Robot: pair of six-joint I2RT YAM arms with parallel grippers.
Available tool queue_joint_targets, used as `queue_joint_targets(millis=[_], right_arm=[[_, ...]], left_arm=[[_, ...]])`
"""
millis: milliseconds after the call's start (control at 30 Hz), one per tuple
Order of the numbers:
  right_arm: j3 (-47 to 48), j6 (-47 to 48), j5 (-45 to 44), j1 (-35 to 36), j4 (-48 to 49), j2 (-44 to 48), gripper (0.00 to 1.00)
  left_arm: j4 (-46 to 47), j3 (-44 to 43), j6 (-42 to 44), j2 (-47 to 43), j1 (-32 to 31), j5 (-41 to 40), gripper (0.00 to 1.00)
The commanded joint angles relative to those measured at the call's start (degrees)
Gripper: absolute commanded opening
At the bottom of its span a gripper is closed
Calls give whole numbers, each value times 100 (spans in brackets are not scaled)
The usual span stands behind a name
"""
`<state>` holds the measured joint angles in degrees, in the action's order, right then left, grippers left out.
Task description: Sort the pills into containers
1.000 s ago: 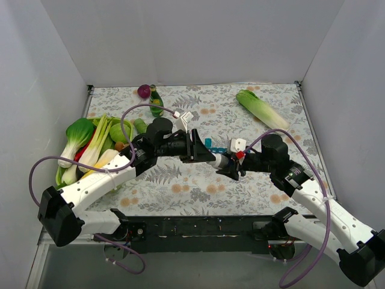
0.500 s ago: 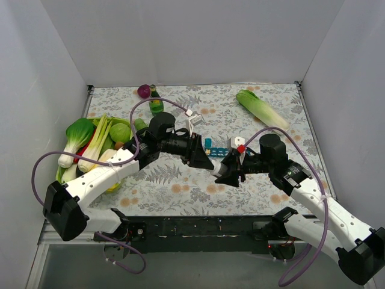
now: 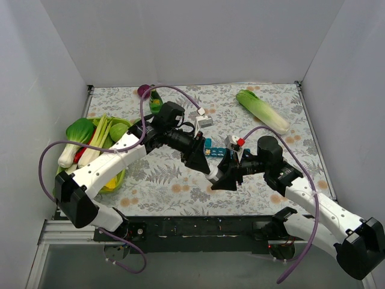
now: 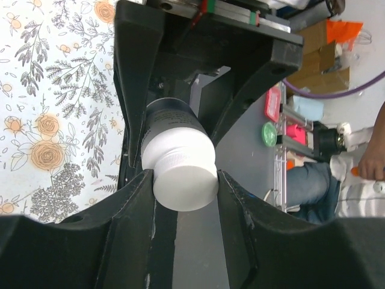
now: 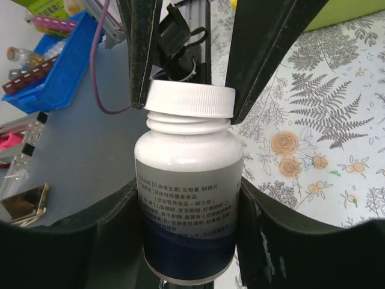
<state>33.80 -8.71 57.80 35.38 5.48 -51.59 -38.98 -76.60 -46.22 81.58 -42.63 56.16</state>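
A white pill bottle (image 5: 189, 198) with a blue-banded label is held off the table between both grippers. My right gripper (image 5: 187, 192) is shut on its body. My left gripper (image 4: 184, 176) is shut on its ribbed white cap (image 4: 185, 180). In the top view the two grippers meet near the table's front centre, around the bottle (image 3: 213, 174). The containers, a teal-blue pill box (image 3: 207, 143), lie just behind the grippers and are partly hidden by the right gripper. No loose pills show.
A green tray (image 3: 118, 178) of vegetables sits at the left. A napa cabbage (image 3: 261, 109) lies at the back right. A green bottle (image 3: 156, 103) and a purple onion (image 3: 144, 91) stand at the back. Grey walls enclose three sides.
Both grippers, joined on the bottle, have shifted slightly toward the table's near edge. The left arm's elbow has swung right and back.
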Motion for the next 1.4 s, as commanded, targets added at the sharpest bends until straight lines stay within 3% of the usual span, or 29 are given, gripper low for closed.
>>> queue_joint_targets(millis=[0, 267, 400, 767, 933, 967, 1033, 1233, 1367], right_arm=[[-137, -1017, 486, 57, 1262, -52, 2], [-383, -1634, 742, 57, 1948, -123, 2], [-243, -1152, 557, 57, 1466, -97, 2], [38, -413, 364, -39, 817, -44, 2], [504, 1132, -13, -57, -299, 79, 2], [592, 1457, -232, -57, -519, 114, 2], [820, 2350, -575, -57, -1152, 175, 2], [1120, 3867, -2008, 22, -1777, 299, 2], [1155, 4438, -2544, 136, -1857, 299, 2]], left_arm=[[-636, -548, 1105, 42, 44, 492, 27], [-980, -611, 1484, 139, 45, 519, 34], [-664, -576, 1081, 7, 53, 265, 62], [479, 13, -80, -713, 97, -675, 98], [1180, 671, -1089, -1546, 439, -1694, 98], [1252, 777, -1570, -1731, 466, -2479, 98], [1384, 1162, -2310, -2196, 510, -3205, 98], [2094, 1832, -4691, -2182, 572, -2717, 98], [2702, 2070, -5424, -2041, 449, -2680, 98]])
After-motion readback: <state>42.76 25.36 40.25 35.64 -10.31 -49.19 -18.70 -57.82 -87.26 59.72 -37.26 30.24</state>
